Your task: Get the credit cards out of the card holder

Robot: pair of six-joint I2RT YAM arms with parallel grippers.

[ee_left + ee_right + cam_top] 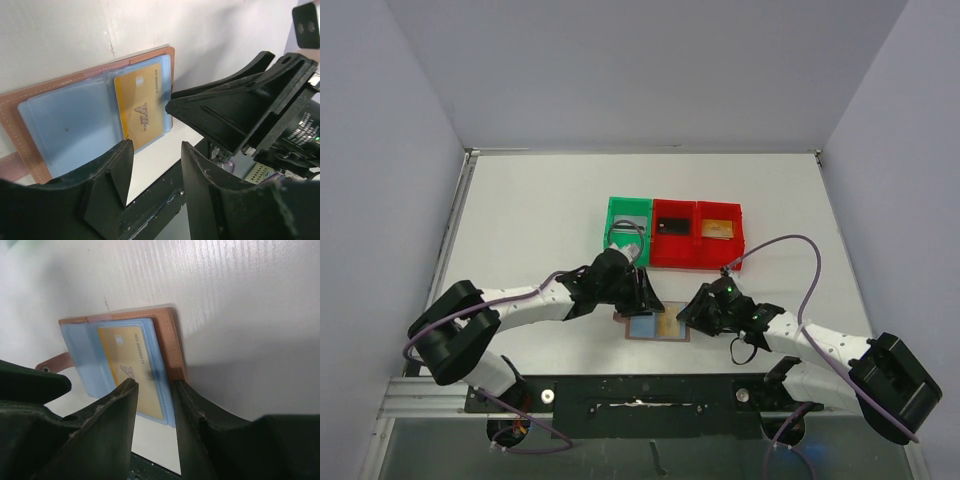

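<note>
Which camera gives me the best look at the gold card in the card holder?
Left wrist: the gold card lies almost whole in its blue sleeve, print visible. The right wrist view shows it partly hidden by the right pincer. The top view shows only a small tan patch.

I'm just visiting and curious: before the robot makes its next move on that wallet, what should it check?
1. The card holder lies open on the table: ok.
2. A gold card sits inside it, ready to pull: ok.
3. The right pincer is open and lined up with the gold card: ok.
4. The left pincer is open and empty: ok.
5. The left pincer pins the card holder down: no.
</note>
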